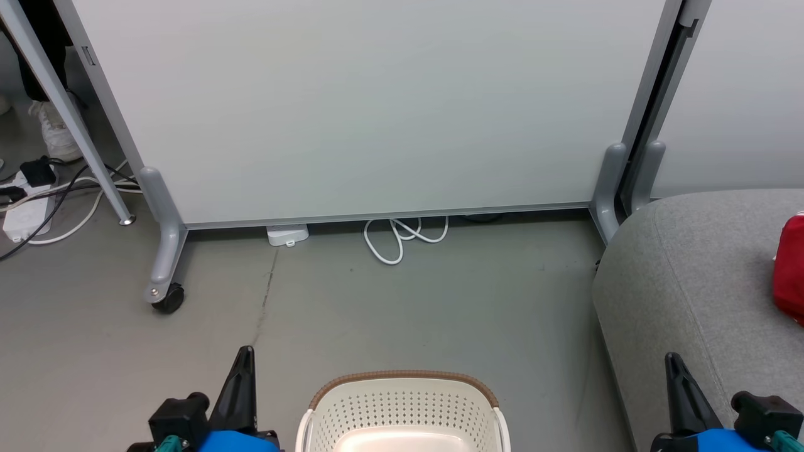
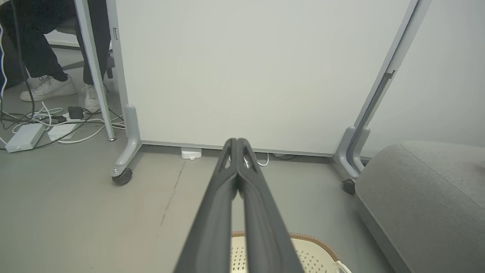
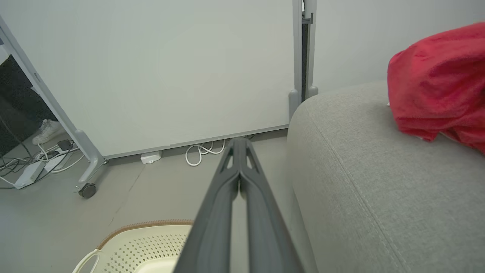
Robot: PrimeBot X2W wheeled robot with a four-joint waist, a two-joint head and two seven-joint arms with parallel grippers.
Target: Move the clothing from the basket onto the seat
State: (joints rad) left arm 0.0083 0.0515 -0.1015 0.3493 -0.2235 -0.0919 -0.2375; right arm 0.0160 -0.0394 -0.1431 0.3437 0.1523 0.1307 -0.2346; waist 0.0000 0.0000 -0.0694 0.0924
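The cream basket (image 1: 403, 402) with its brown rim stands on the floor at the bottom centre of the head view; the part of its inside that shows holds nothing. Red clothing (image 1: 790, 276) lies on the grey seat (image 1: 691, 282) at the right; the right wrist view shows the clothing (image 3: 439, 87) bunched on the seat (image 3: 379, 182). My left gripper (image 1: 244, 353) is shut and holds nothing, left of the basket. My right gripper (image 1: 673, 359) is shut too, over the seat's left edge. Their tips meet in the wrist views: left gripper (image 2: 236, 141), right gripper (image 3: 239, 140).
A white wheeled partition (image 1: 377, 107) stands behind the basket, its caster (image 1: 167, 297) at the left. White cable loops (image 1: 405, 237) lie under it. Power strips and cords (image 1: 28, 201) lie at the far left, by a person's white shoes (image 2: 49, 88).
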